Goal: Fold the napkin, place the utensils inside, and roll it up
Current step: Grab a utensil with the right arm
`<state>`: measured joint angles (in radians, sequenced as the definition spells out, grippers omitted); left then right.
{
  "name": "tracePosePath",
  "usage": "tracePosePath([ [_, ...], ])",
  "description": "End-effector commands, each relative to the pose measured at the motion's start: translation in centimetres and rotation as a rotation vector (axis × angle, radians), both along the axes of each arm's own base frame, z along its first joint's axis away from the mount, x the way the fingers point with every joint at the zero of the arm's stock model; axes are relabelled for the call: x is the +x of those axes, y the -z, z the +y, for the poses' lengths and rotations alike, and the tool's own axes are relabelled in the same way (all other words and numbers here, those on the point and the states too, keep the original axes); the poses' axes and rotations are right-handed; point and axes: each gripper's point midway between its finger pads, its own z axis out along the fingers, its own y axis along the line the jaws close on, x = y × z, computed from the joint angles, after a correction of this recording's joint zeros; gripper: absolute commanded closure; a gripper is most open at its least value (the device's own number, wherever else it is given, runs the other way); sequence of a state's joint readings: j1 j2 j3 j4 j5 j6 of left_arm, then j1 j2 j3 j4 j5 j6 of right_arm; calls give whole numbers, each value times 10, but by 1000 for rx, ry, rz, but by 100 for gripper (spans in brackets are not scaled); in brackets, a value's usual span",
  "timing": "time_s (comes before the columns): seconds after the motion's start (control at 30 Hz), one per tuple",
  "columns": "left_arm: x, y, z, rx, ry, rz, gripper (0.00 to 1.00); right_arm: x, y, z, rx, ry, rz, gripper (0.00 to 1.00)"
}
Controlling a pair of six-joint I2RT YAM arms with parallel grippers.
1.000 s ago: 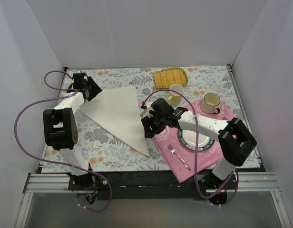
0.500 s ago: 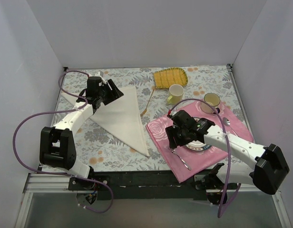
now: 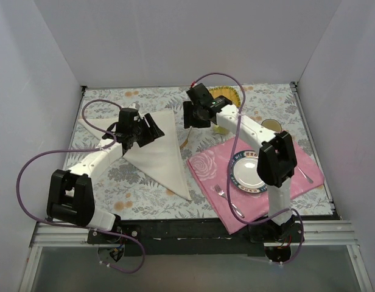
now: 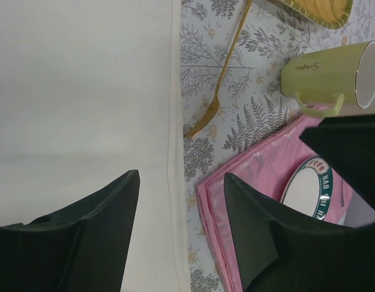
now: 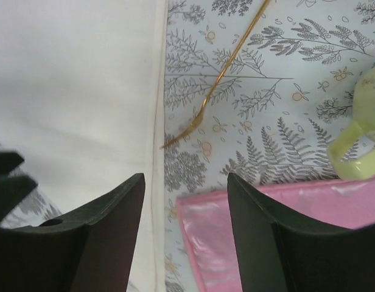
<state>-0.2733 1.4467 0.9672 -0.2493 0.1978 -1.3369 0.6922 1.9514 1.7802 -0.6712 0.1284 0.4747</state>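
Observation:
The cream-white napkin (image 3: 157,152) lies folded in a triangle on the left of the table; it also shows in the left wrist view (image 4: 84,91) and the right wrist view (image 5: 78,79). The gold utensil (image 3: 185,140) lies just right of the napkin's edge, on the floral cloth (image 4: 218,91) (image 5: 227,67). My left gripper (image 3: 148,130) (image 4: 181,176) hovers open and empty over the napkin's right edge. My right gripper (image 3: 195,118) (image 5: 185,176) is open and empty above the gold utensil, between the napkin and the pink mat.
The pink rose placemat (image 3: 206,167) at the right holds a plate (image 3: 248,173), a silver fork (image 3: 227,198) and a silver spoon (image 3: 303,173). A green mug (image 4: 330,76) stands behind it and a second mug (image 3: 269,126) on its back corner. A yellow ribbed mat (image 3: 227,92) lies at the back.
My right arm has swung from over the pink mat to the far middle, above the gold utensil. My left gripper has moved right over the napkin's edge.

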Motion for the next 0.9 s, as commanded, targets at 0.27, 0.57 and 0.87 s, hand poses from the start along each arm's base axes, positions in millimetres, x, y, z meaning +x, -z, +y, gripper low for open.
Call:
tracePosePath([
  [0.27,-20,-27,23,45,-67,-62,44,64,72,14,-89,379,15,41],
  [0.57,-21,-34,24,51,-65,-81,44,57,119,15,-129,355,66,59],
  [0.87,-23,-44,20,36,-42,-88,44,51,139,19,-96,383,109,69],
])
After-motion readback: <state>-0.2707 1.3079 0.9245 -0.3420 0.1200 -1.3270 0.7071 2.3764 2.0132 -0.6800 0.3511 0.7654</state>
